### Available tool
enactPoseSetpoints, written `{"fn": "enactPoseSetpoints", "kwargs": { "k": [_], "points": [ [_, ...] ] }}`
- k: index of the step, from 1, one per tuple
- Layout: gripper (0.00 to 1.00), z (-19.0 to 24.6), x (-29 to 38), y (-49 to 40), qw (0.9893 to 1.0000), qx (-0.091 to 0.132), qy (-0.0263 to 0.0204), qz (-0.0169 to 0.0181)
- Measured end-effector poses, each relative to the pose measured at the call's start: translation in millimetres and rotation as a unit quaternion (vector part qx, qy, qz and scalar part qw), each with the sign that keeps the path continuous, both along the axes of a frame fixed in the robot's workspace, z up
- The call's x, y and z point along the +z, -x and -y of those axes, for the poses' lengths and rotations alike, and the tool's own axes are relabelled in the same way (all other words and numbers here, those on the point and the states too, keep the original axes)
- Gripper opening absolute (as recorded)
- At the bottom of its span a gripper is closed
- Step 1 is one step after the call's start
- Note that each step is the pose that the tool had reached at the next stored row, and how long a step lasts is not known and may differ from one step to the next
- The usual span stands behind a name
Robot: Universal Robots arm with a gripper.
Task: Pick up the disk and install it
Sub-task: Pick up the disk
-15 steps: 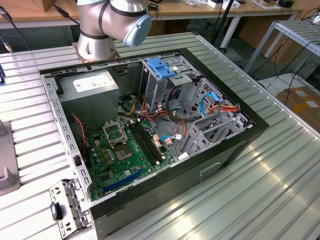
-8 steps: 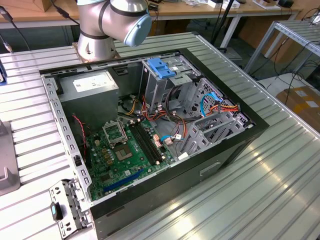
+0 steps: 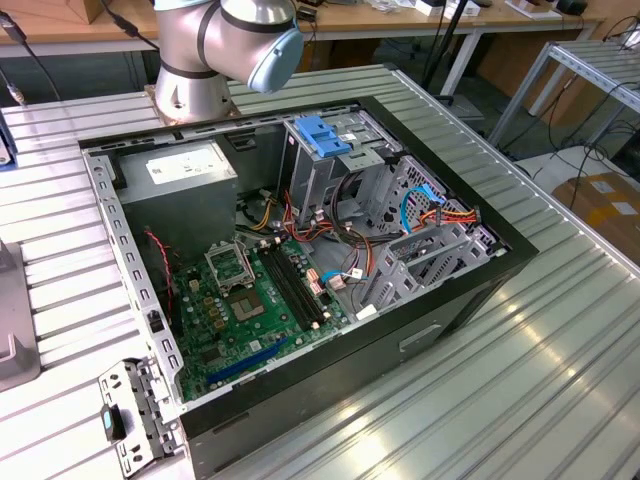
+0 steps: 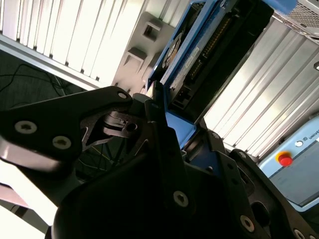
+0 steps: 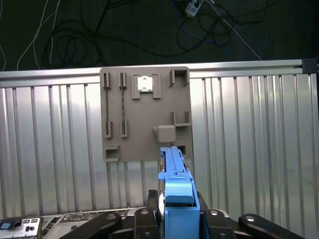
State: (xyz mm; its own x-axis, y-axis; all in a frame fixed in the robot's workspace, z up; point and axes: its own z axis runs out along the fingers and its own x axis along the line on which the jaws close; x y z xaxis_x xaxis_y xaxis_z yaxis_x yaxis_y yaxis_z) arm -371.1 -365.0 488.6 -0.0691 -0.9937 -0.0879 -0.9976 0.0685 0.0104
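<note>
So the disk (image 5: 174, 174) is up in the gripper (image 5: 175, 201). It's a dark drive in a bright blue carrier, seen edge-on in the first wrist view, with the jaws clamped on the carrier from both sides at its near end. In the second wrist view the disk (image 4: 214, 40) sticks out away from the gripper (image 4: 182, 127), with its dark body and connector row in plain sight and a blue rail along one side. One black finger (image 4: 155, 112) is pressed right against the carrier's edge.

The far end of the disk lines up with the edge of a grey fixture plate (image 5: 142, 109) with slots and little brackets on it. Can't tell if it's touching the plate or sitting just above it. The plate lies flat on the ribbed metal tabletop (image 5: 50, 159), near its edge, with a tangle of cables (image 5: 75, 35) on the floor beyond. The second wrist view also catches a red button (image 4: 285, 159) on a light-blue box.

Over in the exterior view, the open computer case (image 3: 450, 310) lies on its side on the tabletop with the motherboard (image 3: 250, 300) facing up. There's a light-blue latch piece (image 3: 325, 135) on the drive cage at the far side, and a grey power supply (image 3: 185, 175) toward the exterior view's left of that. The arm's base (image 3: 195, 60) stands just behind the case.
</note>
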Motion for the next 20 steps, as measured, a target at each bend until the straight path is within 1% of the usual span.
{"fn": "enactPoseSetpoints", "kwargs": {
  "k": [13,20],
  "points": [
    [0.37,0.0,-0.2,-7.0,1.0000,0.000,0.0000,0.0001],
    [0.37,0.0,-0.4,-8.4,1.0000,0.000,0.0000,0.0001]
  ]
}}
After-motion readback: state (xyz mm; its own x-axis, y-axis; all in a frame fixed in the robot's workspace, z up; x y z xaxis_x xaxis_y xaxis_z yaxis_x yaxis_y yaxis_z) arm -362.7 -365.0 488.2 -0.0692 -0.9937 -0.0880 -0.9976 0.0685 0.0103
